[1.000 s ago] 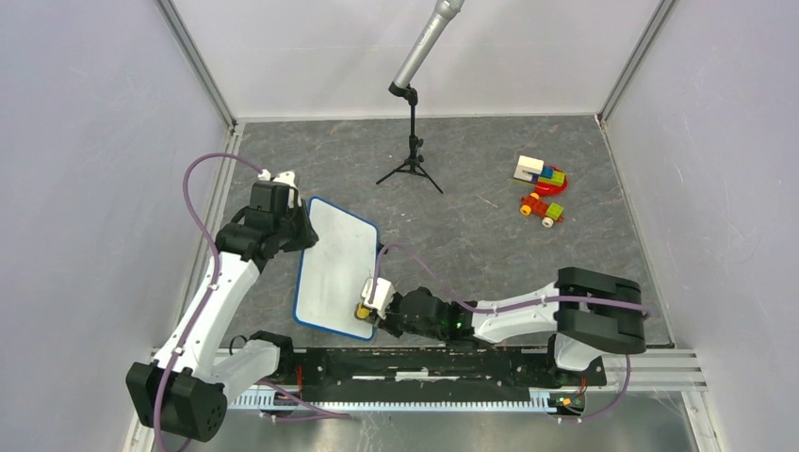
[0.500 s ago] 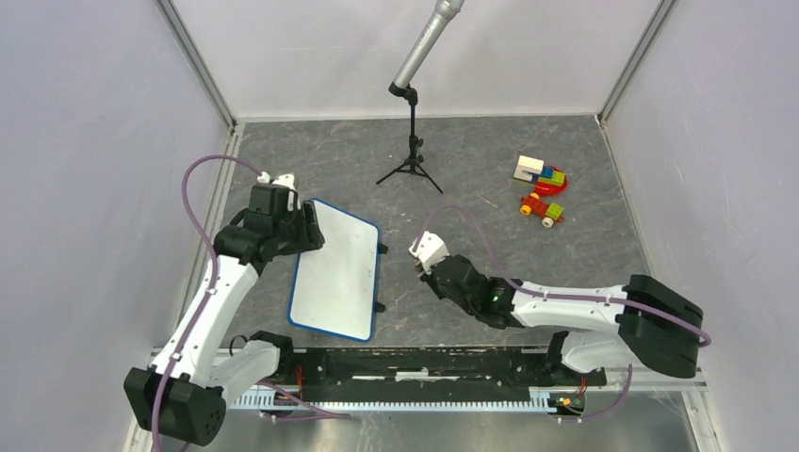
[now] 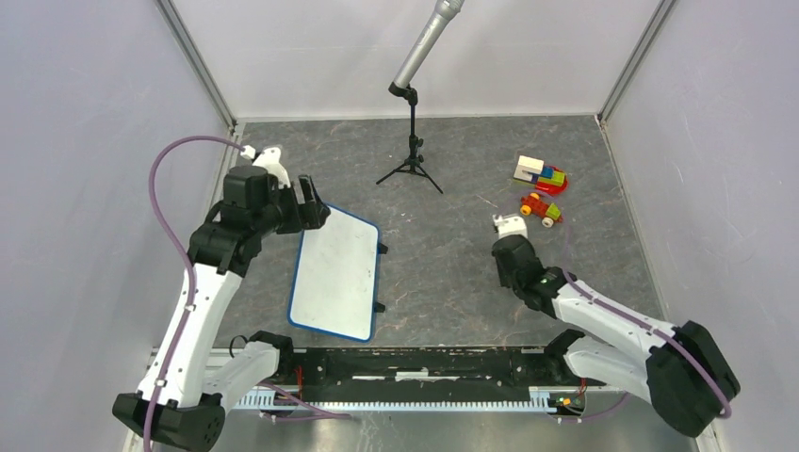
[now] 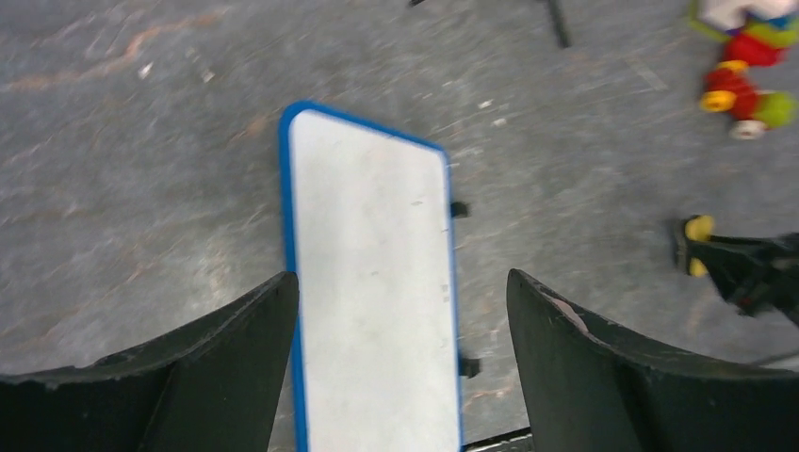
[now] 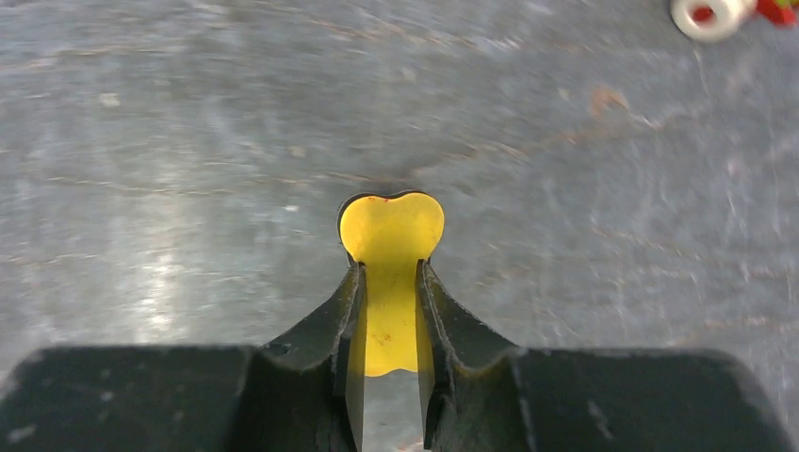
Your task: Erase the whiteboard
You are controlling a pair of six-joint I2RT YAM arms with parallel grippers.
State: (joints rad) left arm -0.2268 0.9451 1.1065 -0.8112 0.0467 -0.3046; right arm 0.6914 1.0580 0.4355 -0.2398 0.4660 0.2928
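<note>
White and bare, the whiteboard [image 3: 336,273] is left flat toward the table's [image 3: 452,188] near-left corner, just released by the left gripper [image 4: 400,282], now spread apart, while the yellow eraser [image 5: 391,231] is carried off rightward, clamped in the right gripper [image 5: 388,273]; erasing is judged finished.

Wide grey floor [image 3: 443,264] lies open between my two grippers. My left gripper [image 4: 400,282], jaws spread, hangs over the far end of the flat whiteboard [image 3: 336,273], whose black clips [image 3: 381,250] jut from its right edge. My right gripper [image 5: 389,273], pinching a yellow piece [image 5: 391,221], hovers over bare floor, with the toy car [image 3: 542,209] and blocks [image 3: 539,173] just beyond and a tripod stand [image 3: 412,160] at far centre
</note>
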